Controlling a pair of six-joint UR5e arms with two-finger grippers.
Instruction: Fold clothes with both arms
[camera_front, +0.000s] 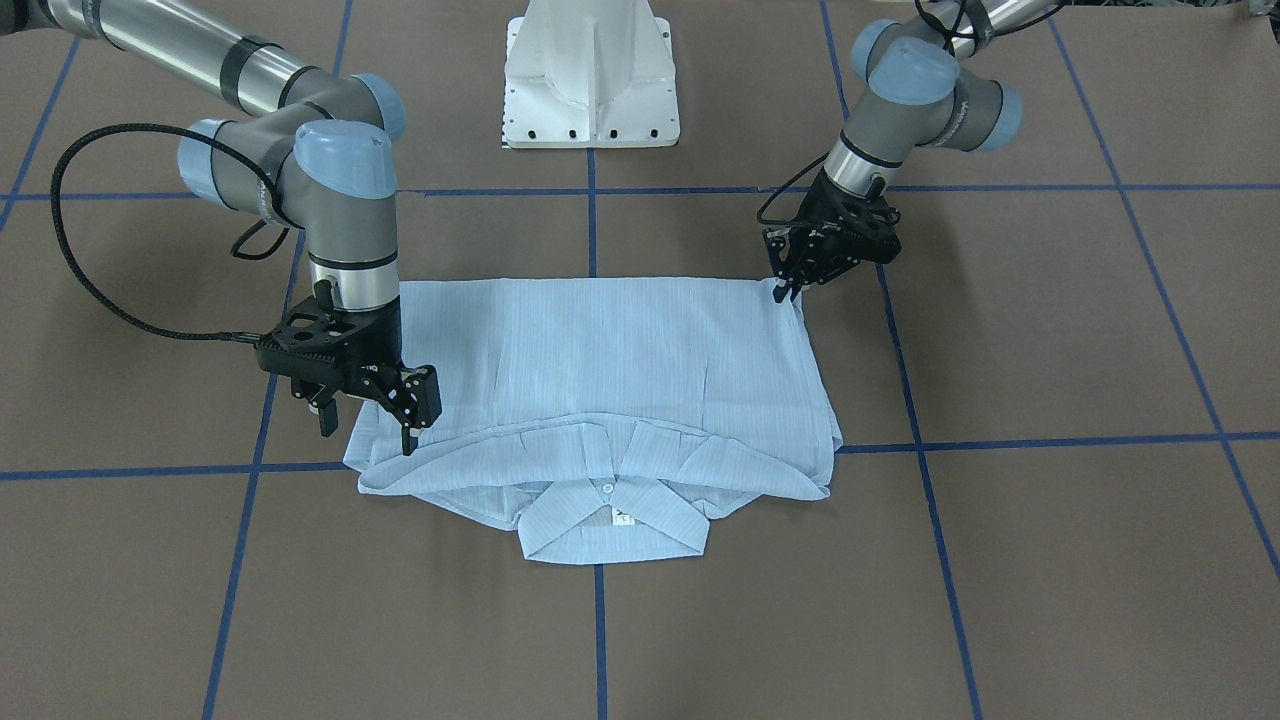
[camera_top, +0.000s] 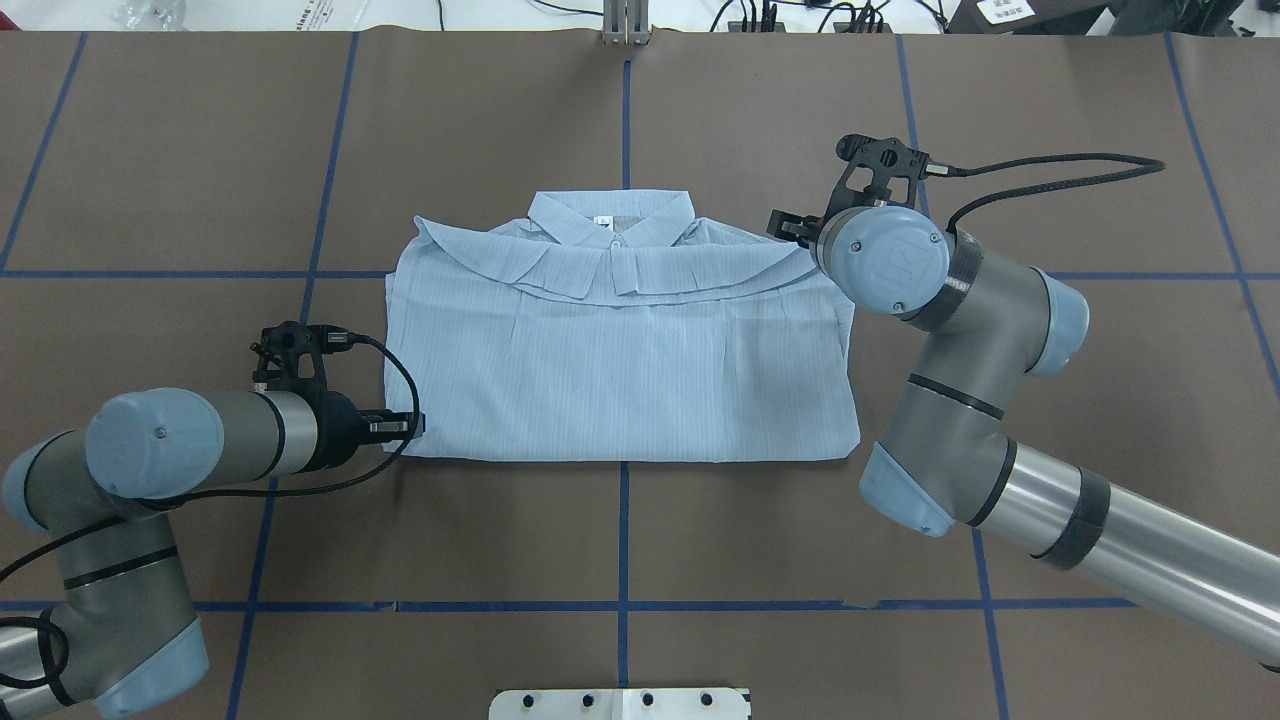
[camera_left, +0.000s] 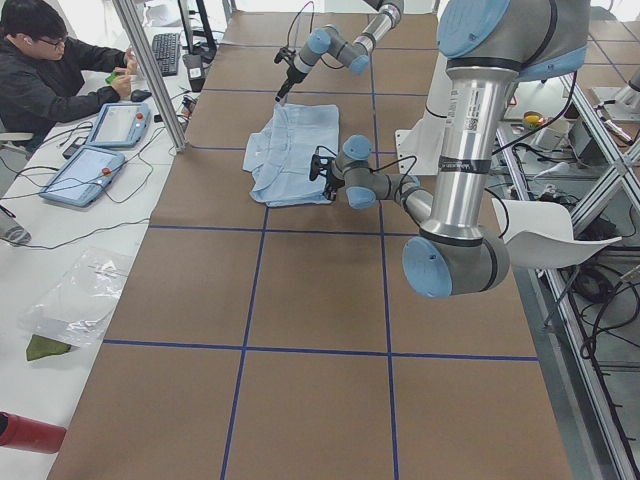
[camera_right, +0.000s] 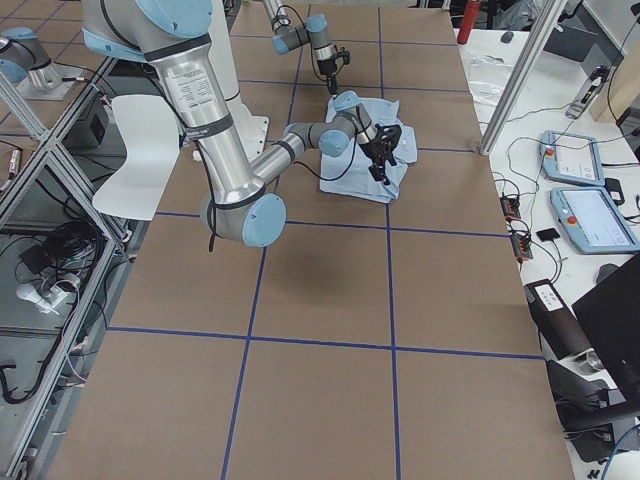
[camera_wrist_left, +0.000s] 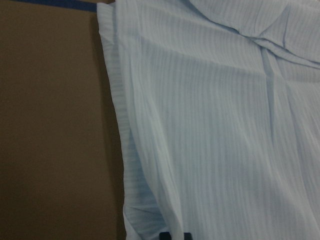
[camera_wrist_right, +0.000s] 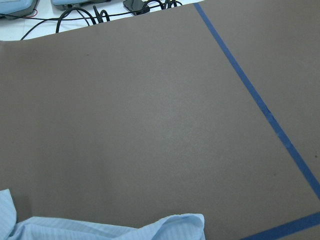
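Clock read on the overhead view, robot at 6. White pedestal (camera_top: 620, 703) sits at the 6 o'clock edge of the brown desk (camera_top: 800, 560), which is gridded with blue tape lines (camera_top: 622, 540). Shirt (camera_top: 620, 370) lies flat at desk centre, folded to a broad rectangle, straight folded edge toward 6, collar (camera_top: 610, 215) toward 12. Left hand (camera_front: 786, 290), on an arm lying low from 8 o'clock, is at the shirt's near corner on the 7 o'clock side; fingers clenched on that corner, cloth pinched between them. Its wrist camera shows mostly striped fabric, with a strip of bare desk beside it. Right hand (camera_front: 367, 428) is farther out, at the shirt's 2 o'clock shoulder, pointing down. Its fingers are spread and released, one fingertip (camera_front: 408, 440) above the cloth near the collar fold, the other over bare desk just off the shirt's edge; it holds nothing. Collar lies open, a white button (camera_front: 606, 487) at its join, a small neck label (camera_front: 622, 516) inside. Beyond the desk's 12 o'clock edge a person (camera_left: 45, 70) sits at a side bench
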